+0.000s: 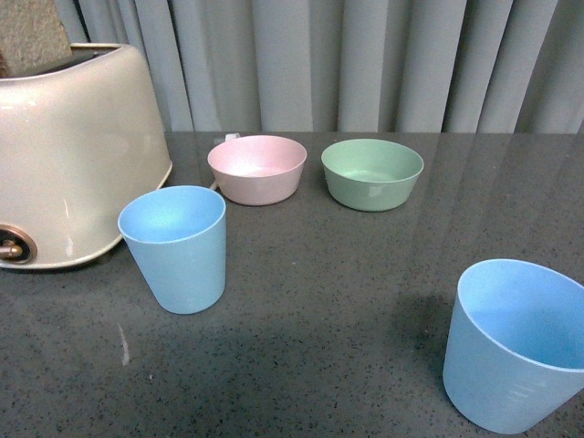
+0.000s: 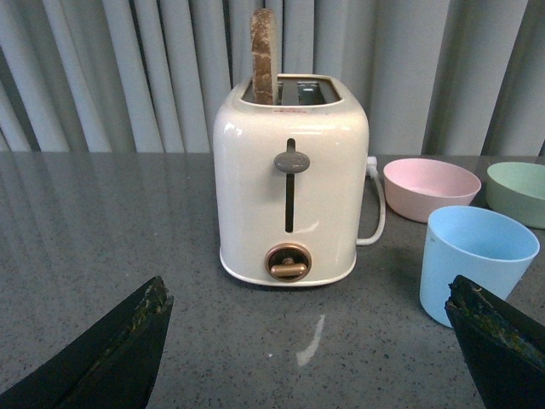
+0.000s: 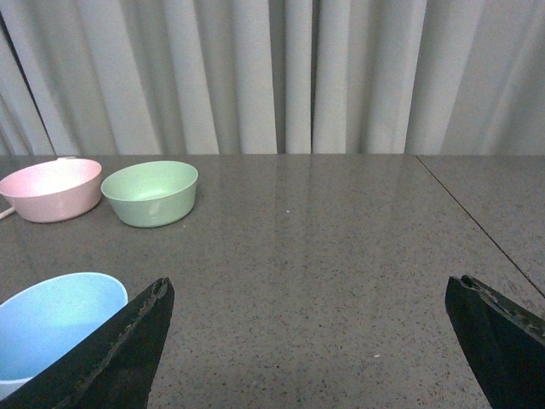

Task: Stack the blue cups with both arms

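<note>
Two light blue cups stand upright and apart on the dark speckled table. One blue cup (image 1: pixel 175 246) is left of centre beside the toaster; the other blue cup (image 1: pixel 518 342) is at the near right. Neither arm shows in the front view. In the left wrist view my left gripper (image 2: pixel 308 294) is open over bare table, its fingertip (image 2: pixel 481 311) just in front of the left cup (image 2: pixel 473 260). My right gripper (image 3: pixel 308 290) is open too, with nothing between its fingers; the right cup (image 3: pixel 51 322) sits just outside one fingertip (image 3: pixel 145 319).
A cream toaster (image 1: pixel 68 151) with a slice of toast (image 2: pixel 263 53) stands at the far left. A pink bowl (image 1: pixel 256 168) and a green bowl (image 1: pixel 371 172) sit side by side at the back. Grey curtains hang behind the table.
</note>
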Controlling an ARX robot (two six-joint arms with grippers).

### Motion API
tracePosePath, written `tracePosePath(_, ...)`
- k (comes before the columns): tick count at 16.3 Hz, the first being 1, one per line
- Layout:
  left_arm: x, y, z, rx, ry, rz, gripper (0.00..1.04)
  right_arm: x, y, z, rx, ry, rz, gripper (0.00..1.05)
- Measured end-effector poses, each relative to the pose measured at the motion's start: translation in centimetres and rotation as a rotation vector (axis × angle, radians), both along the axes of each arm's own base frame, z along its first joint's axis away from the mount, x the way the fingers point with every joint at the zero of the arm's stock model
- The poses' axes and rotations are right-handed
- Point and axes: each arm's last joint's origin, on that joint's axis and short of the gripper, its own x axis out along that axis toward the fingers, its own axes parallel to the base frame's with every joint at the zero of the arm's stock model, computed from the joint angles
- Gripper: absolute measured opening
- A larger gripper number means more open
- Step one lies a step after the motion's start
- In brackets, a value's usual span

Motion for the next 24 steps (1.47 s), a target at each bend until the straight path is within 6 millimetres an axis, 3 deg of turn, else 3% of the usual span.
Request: tracePosePath(24,0.00,0.00,0.00,0.000,0.000,0.000,0.98,0.00,0.00,0.00,0.000,0.000,0.000,0.98)
